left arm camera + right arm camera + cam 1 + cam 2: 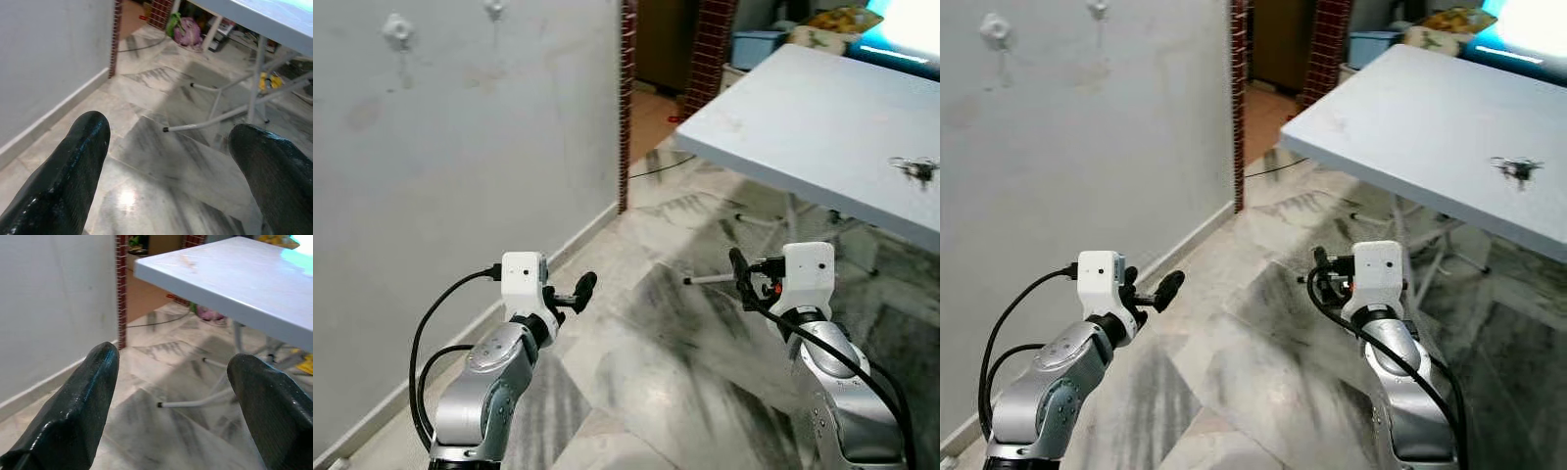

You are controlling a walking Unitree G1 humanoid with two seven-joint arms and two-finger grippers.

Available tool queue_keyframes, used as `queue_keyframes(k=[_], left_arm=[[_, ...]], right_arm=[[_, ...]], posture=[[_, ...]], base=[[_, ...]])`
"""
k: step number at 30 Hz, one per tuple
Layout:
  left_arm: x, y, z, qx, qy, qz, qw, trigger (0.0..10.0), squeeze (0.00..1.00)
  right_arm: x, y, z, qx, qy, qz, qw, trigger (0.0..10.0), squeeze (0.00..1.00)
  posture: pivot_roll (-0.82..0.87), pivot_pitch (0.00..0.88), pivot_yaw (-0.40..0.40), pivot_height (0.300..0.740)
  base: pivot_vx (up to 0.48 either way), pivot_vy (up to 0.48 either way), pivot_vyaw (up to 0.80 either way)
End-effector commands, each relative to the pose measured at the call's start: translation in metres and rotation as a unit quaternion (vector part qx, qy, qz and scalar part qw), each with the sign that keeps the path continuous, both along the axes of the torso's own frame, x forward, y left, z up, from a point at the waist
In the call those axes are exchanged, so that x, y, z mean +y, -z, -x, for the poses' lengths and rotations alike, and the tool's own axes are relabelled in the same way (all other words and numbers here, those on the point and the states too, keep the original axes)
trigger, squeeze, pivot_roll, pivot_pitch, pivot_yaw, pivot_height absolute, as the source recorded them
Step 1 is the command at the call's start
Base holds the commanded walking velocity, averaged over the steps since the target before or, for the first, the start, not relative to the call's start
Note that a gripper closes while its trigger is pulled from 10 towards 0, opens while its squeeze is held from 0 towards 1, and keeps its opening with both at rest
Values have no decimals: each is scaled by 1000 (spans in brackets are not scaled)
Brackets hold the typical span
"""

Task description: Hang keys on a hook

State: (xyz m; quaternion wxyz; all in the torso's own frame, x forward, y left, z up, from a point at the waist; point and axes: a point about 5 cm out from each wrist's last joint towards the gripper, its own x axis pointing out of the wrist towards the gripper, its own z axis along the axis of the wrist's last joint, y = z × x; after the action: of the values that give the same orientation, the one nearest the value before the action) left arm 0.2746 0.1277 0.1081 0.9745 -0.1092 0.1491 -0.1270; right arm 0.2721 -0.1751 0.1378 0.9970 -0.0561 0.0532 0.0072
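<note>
two grippers hover over the marble floor (666,343), the left gripper (171,161) and right gripper (171,391) both spread open and empty. the keys (915,168) lie on the white table (803,117) at far right. two wall hooks (397,30) sit high on the wall at far left.

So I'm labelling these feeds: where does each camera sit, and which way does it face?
Left eye view: on the head, looking down at both arms, the wall hooks and the keys on the white table.
Right eye view: same scene, shifted slightly.
Left wrist view: along the left gripper's open fingers toward the floor and table legs.
Right wrist view: along the right gripper's open fingers; it shares that table.
</note>
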Motion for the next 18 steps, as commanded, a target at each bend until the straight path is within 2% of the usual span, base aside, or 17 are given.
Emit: queue_keyframes(k=[1,7,18], left_arm=[[1,0,2,2,-4,-2,1000,10000,0],[2,-1,1,1,-3,-4,1000,10000,0],[2,-1,-1,-1,-3,-5,1000,10000,0]], right_arm=[[-1,-3,0,-9,-1,10,1000,10000,0],[-1,-7,-1,-30,0,41,999,10000,0],[-1,-9,-3,-38,2,45,998,10000,0]], posture=[[-46,76,7,740],[-44,74,5,740],[-45,63,6,740]], base=[[0,-315,0],[0,-337,0],[0,-346,0]])
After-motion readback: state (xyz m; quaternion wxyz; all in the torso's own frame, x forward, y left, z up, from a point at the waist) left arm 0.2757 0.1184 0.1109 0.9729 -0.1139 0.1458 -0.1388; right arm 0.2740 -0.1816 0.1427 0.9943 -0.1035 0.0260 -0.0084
